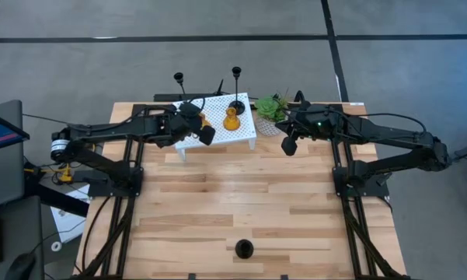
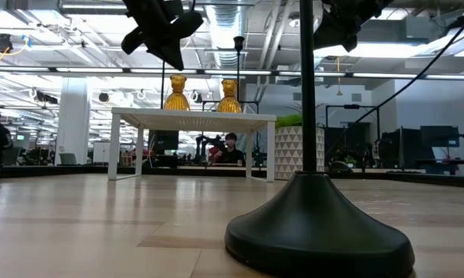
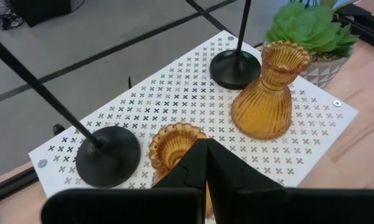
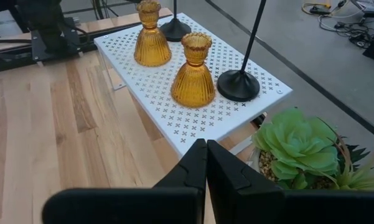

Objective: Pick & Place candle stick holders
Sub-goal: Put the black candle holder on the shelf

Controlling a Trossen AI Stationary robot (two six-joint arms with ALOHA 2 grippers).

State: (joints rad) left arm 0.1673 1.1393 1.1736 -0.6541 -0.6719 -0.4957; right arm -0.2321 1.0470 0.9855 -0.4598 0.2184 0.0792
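A grey floor [image 1: 217,62] crossed by dark lines surrounds the wooden counter [image 1: 241,210]; beyond, an open workshop with exposed ceiling ducts [image 2: 239,15] and strip lights [image 2: 85,69].

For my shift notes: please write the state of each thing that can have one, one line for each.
Left claw: shut, empty, above the white stand.
Right claw: shut, empty, near the plant.
Two amber holders: upright on the stand.
Two black holders: upright on the stand.
Third black holder: upright on the table.

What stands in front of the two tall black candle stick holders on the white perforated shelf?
The two amber ribbed glass holders stand in front of the black holders on the shelf, as the right wrist view shows.
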